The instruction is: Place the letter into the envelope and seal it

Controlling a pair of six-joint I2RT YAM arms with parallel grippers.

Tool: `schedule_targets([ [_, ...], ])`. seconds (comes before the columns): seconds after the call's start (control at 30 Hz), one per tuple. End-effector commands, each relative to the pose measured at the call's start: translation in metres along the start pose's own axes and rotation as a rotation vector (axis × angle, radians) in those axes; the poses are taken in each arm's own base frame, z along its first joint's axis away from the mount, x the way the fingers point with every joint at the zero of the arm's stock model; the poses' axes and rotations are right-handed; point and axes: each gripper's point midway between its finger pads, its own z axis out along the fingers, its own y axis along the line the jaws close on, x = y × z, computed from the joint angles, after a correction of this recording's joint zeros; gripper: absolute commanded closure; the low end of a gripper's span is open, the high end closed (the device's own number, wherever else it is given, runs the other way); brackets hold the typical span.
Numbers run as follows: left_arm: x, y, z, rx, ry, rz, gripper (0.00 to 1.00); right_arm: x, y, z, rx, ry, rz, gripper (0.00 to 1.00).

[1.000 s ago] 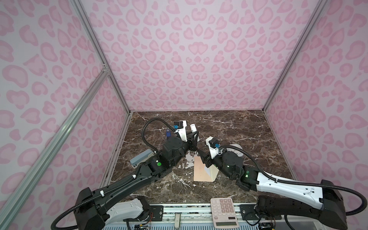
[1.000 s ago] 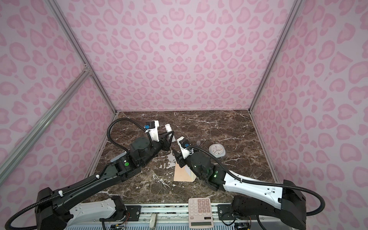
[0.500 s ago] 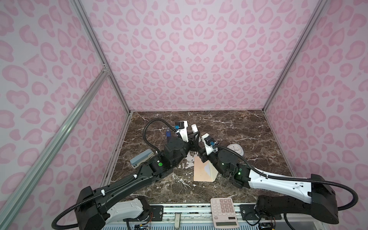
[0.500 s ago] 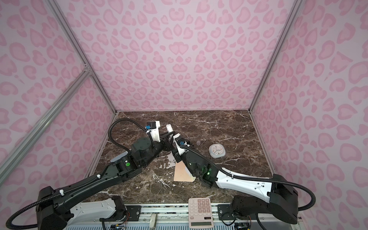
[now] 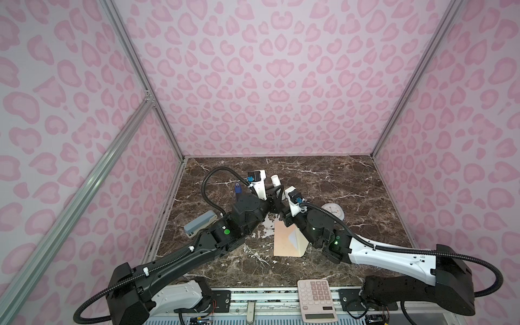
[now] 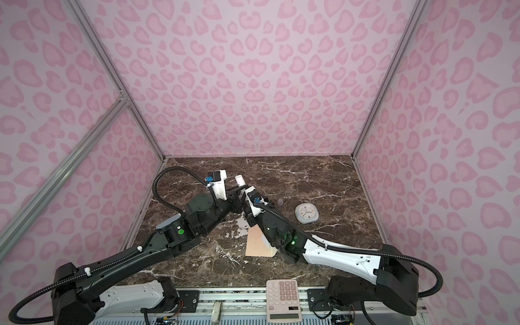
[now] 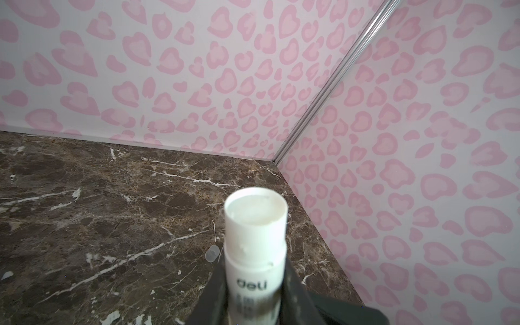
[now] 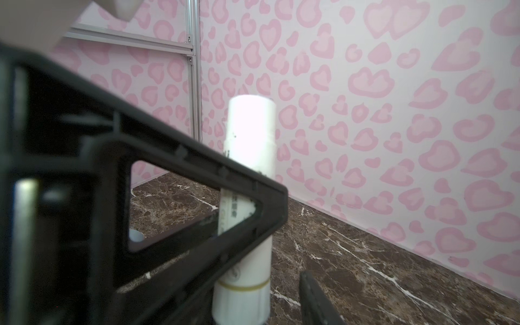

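Note:
The peach envelope (image 5: 282,239) (image 6: 256,242) lies flat on the marble table, its paler triangular flap open to the right, partly under my right arm. A whitish corner of the letter shows in its mouth. My left gripper (image 7: 254,281) (image 5: 274,191) is shut on a white glue stick (image 7: 254,225) (image 5: 275,180) and holds it tilted up above the table, uncapped end outward. My right gripper (image 8: 270,292) sits just in front of it, open, at the stick's ribbed bottom end (image 8: 242,298). One dark finger (image 8: 315,298) stands apart from the stick; the other finger is hidden behind the left gripper's frame.
A small translucent cap (image 6: 280,201) (image 7: 211,253) lies on the table to the stick's right. A round white clock (image 6: 306,213) lies further right. A grey case (image 5: 200,226) lies by the left wall, and a calculator (image 5: 318,298) rests on the front rail.
My right gripper has moved back and left from above the envelope up to the glue stick, and its jaws have narrowed. The left gripper has held still with the stick.

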Motion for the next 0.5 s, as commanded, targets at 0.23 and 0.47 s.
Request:
schedule_targets([
  [0.23,-0.0077,-0.0090,0.0004,0.035,-0.020,-0.013,0.81,-0.0086,-0.0034,0.0012,0.002,-0.025,0.031,0.66],
  [0.47,-0.0062,-0.0157,0.0006,0.065,-0.003,0.004,0.80,-0.0107,0.0024,-0.0057,-0.055,-0.012,0.043,0.79],
])
